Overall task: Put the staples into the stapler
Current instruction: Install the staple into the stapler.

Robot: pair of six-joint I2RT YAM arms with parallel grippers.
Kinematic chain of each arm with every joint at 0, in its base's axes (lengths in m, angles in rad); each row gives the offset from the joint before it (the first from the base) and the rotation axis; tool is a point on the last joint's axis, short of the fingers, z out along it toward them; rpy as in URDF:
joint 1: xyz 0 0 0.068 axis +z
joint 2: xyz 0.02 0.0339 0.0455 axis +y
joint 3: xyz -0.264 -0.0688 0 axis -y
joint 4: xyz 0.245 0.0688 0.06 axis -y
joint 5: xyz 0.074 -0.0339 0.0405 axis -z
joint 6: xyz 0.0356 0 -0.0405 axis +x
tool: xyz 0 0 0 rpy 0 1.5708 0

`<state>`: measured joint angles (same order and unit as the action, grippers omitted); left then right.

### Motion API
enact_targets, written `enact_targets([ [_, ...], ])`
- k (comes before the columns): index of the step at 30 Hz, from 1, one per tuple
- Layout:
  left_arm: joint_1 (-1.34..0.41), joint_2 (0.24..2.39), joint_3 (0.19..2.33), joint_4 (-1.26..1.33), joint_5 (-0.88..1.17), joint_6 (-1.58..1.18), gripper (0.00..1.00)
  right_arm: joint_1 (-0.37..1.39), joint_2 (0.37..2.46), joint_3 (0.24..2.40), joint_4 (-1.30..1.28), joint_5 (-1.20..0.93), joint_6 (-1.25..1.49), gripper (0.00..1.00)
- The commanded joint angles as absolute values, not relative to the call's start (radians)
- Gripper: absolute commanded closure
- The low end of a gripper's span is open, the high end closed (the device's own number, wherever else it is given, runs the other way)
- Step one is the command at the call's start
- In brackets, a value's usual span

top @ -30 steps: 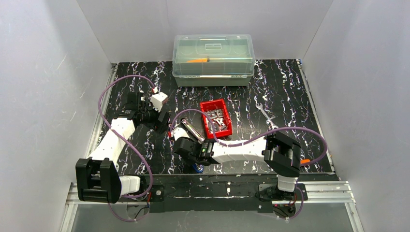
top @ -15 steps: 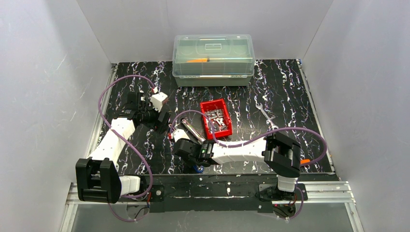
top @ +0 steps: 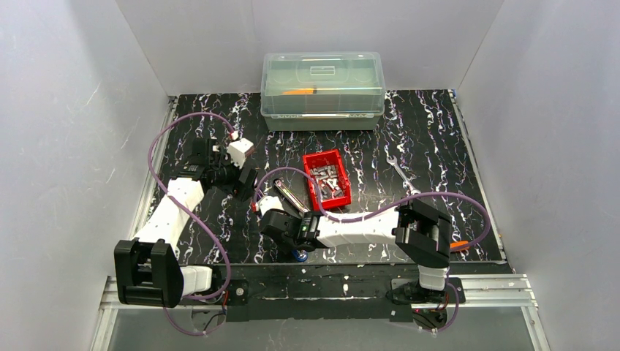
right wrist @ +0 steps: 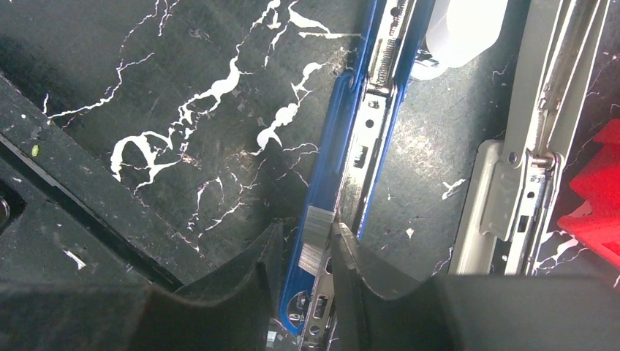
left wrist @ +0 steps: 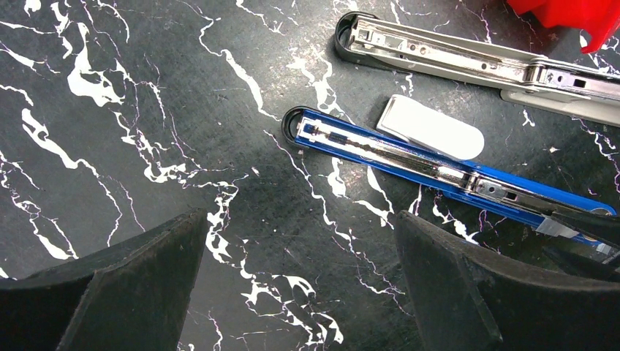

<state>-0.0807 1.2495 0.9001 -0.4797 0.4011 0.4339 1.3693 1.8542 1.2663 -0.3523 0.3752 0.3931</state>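
Note:
The blue stapler [left wrist: 409, 157] lies open on the black marbled mat, its metal channel facing up; it also shows in the right wrist view [right wrist: 369, 131]. My right gripper [right wrist: 308, 238] is partly open around a short silvery strip of staples [right wrist: 319, 232], tilted over the hinge end of the blue stapler. The strip touches the right finger. A red bin [top: 327, 178] holds several more staples. My left gripper [left wrist: 303, 281] is open and empty, low over bare mat beside the stapler's front end. In the top view my right gripper [top: 276, 219] hides the stapler.
A second, grey stapler [left wrist: 468, 62] lies open beside the blue one, with a white plastic piece [left wrist: 431, 128] between them. A wrench [top: 401, 175] lies right of the red bin. A clear lidded box [top: 323, 88] stands at the back.
My right arm has shifted slightly left over the stapler. My left arm has barely moved.

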Motion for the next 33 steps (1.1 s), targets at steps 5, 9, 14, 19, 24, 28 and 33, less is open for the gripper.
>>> enact_targets([
  [5,-0.075,1.231,0.946,-0.514,0.425,0.435,0.01,1.376,1.873,1.302,-0.388,0.362,0.404,0.67],
  [9,-0.075,1.231,0.945,-0.512,0.429,0.432,0.01,1.376,1.872,1.302,-0.39,0.368,0.406,0.72],
  [14,-0.075,1.23,0.945,-0.511,0.431,0.43,0.01,1.376,1.869,1.304,-0.394,0.377,0.407,0.76],
  [19,-0.075,1.229,0.945,-0.509,0.434,0.429,0.01,1.376,1.867,1.309,-0.394,0.372,0.404,0.77],
  [24,-0.075,1.222,0.939,-0.505,0.434,0.428,0.01,1.382,1.861,1.315,-0.392,0.382,0.403,0.78],
  [28,-0.075,1.218,0.935,-0.505,0.433,0.43,0.01,1.384,1.824,1.305,-0.362,0.391,0.4,0.8],
  [33,-0.075,1.215,0.942,-0.508,0.436,0.429,0.01,1.384,1.775,1.284,-0.318,0.397,0.399,0.8],
])
